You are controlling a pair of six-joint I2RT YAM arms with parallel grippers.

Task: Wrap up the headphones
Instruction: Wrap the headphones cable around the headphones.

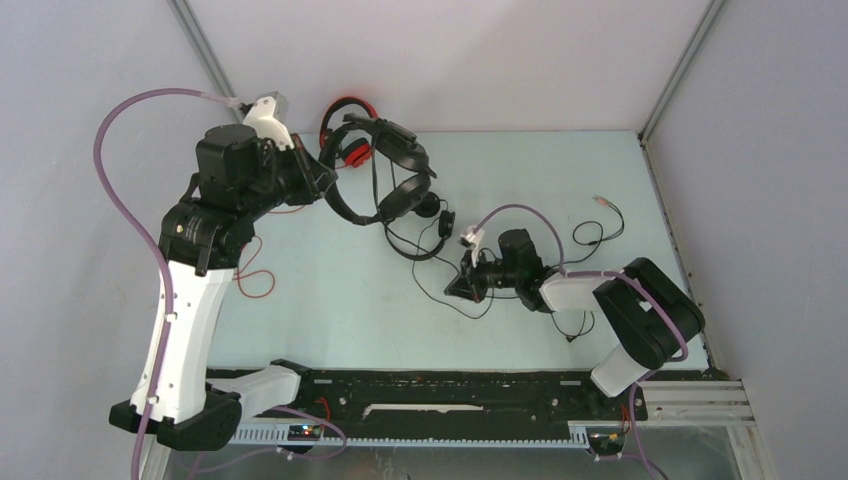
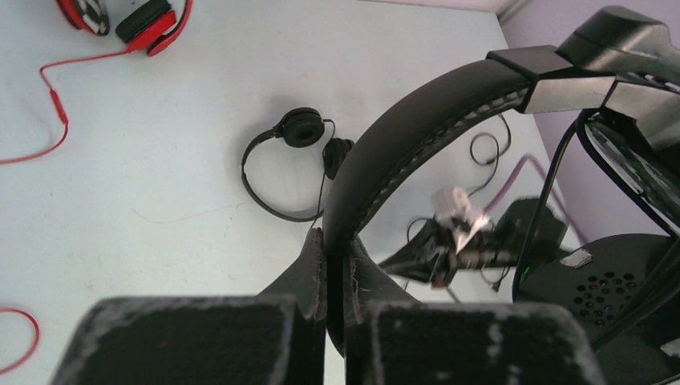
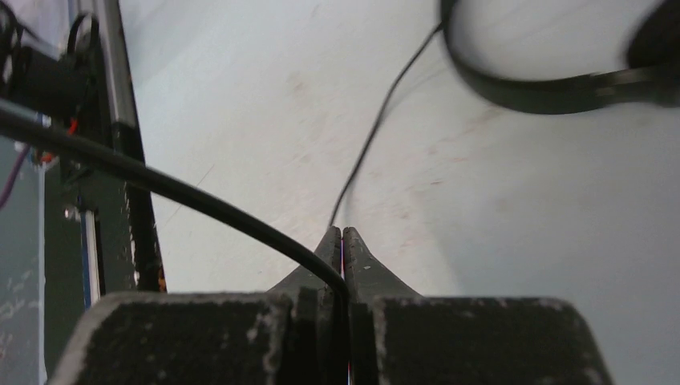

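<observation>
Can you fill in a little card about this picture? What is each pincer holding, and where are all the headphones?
left pincer: shut on the headband of the big black headphones, lifted off the table
right pincer: shut on a thin black cable, low over the table
small black headphones: lying on the table, not held
red headphones: lying at the far left of the table, red cable loose
cables wound up: none that I can see

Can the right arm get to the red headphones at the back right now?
Probably not. The right gripper has its fingers shut on a thin black cable, and the red headphones lie at the far edge, behind the big black headset that the left gripper holds up in between.
</observation>
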